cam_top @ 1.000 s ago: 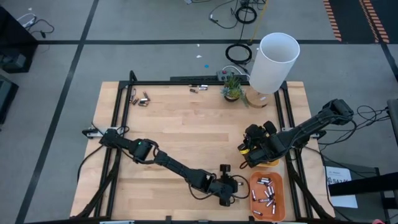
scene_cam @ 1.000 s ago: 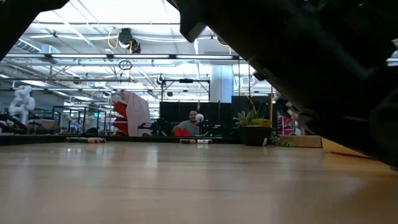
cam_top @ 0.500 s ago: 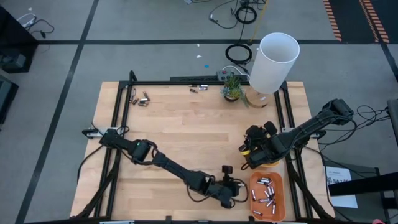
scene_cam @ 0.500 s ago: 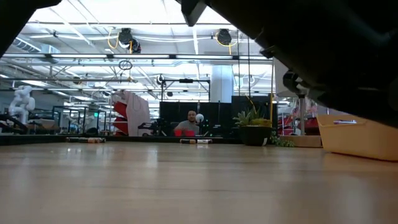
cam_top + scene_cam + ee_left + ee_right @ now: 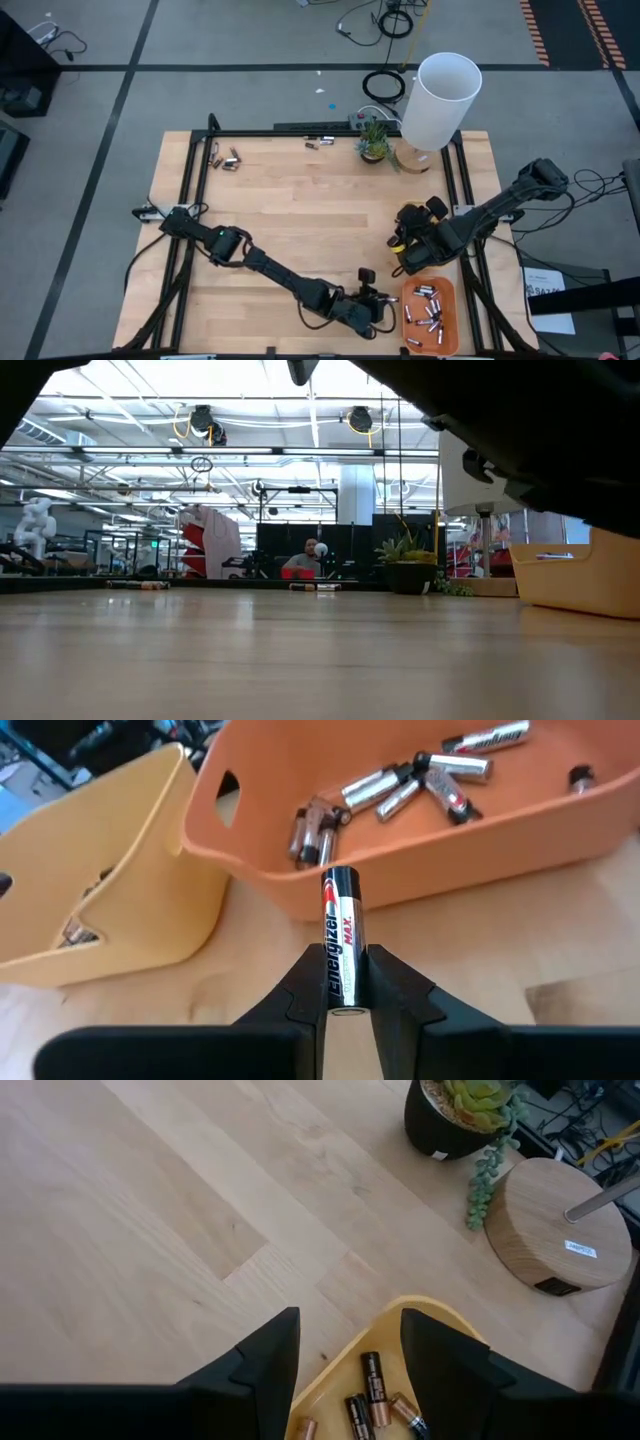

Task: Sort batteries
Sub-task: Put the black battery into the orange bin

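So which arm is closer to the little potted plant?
Right. The right gripper hovers over the yellow tray, just below the plant; the left gripper sits farther, by the orange tray.

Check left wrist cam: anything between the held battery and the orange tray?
Nothing. In the left wrist view the left pincer grips a battery whose tip points at the orange tray; only bare wooden table lies between.
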### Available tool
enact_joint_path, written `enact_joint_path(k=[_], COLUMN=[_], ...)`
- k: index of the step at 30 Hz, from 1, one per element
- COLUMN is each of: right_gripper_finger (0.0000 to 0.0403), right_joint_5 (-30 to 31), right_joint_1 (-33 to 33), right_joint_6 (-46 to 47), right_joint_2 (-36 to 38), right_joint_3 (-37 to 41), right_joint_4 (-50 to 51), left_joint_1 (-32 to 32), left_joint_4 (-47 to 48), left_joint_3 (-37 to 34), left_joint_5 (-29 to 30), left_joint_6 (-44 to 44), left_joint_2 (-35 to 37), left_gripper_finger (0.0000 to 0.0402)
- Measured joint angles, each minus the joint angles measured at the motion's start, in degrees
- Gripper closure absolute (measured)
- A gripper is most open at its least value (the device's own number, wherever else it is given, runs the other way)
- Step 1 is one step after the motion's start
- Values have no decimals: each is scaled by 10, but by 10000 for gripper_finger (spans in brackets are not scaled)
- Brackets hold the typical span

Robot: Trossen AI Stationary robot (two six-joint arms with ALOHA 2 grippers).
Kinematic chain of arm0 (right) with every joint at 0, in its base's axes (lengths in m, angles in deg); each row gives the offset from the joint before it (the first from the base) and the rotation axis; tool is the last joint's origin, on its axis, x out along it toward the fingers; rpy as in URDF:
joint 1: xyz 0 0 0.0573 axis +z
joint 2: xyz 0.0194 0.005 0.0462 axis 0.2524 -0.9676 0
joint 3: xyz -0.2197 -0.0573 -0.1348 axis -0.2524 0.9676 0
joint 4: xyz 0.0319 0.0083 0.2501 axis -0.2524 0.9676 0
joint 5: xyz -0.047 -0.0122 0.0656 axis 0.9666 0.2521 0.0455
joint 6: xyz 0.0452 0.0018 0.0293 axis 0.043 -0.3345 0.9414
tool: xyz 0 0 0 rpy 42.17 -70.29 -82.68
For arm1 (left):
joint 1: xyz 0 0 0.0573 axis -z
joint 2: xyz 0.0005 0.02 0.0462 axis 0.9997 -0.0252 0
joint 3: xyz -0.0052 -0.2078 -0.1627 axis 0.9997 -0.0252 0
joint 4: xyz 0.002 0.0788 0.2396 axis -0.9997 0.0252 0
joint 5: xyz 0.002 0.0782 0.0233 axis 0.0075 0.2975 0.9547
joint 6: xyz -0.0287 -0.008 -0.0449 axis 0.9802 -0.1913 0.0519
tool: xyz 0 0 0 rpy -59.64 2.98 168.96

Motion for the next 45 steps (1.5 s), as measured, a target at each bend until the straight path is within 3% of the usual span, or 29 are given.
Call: enact_joint_path(k=[9, 17, 24, 39, 41, 45], right_gripper_finger=[236, 236, 236, 236, 236, 236], right_joint_5=[35, 51, 79, 94, 94, 92], right_joint_1=[36, 58, 58, 56, 56, 56], right_joint_6=[55, 71, 94, 92, 92, 91], right_joint_2=[39, 59, 59, 60, 60, 60], right_joint_3=[0, 0, 0, 0, 0, 0], right_joint_4=[28, 25, 45, 61, 62, 61], left_joint_1=[0, -27, -55, -75, -74, -73], left_joint_4=[-75, -102, -114, -135, -142, -163], left_joint_3=[2, 43, 68, 116, 116, 115], left_joint_5=[-21, -99, -206, -298, -298, -298], left_joint_6=[-56, -54, 45, 97, 96, 72], left_joint_2=[0, 1, -23, -79, -78, -78], left_gripper_finger=[346, 346, 346, 346, 334, 260])
